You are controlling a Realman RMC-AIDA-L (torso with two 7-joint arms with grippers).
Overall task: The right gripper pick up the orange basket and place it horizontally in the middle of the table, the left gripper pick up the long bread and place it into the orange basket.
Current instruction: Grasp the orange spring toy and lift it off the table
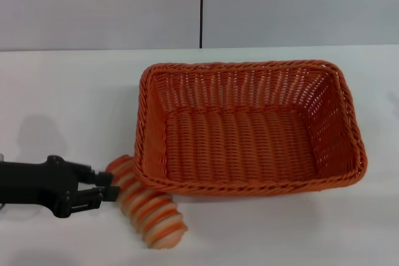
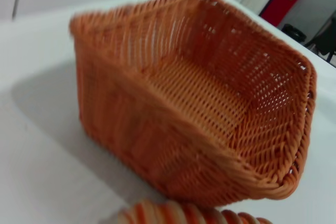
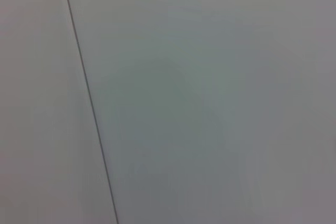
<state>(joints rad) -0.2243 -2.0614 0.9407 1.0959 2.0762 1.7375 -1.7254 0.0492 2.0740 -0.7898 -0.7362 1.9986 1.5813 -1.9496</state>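
The white table (image 1: pixel 62 91) runs back to a grey panel wall (image 1: pixel 100 4) with one dark vertical seam. The orange basket (image 1: pixel 249 129) lies horizontally near the middle, upright and with its opening up. At about 7 o'clock from the basket, the long bread (image 1: pixel 149 207) lies on the table, tilted, its upper end touching the basket's front corner. The left gripper (image 1: pixel 107 186) reaches in slanting down from 9 o'clock, its jaws narrow, fingertips at the bread's upper end; a firm grip cannot be told. The right gripper is not seen.
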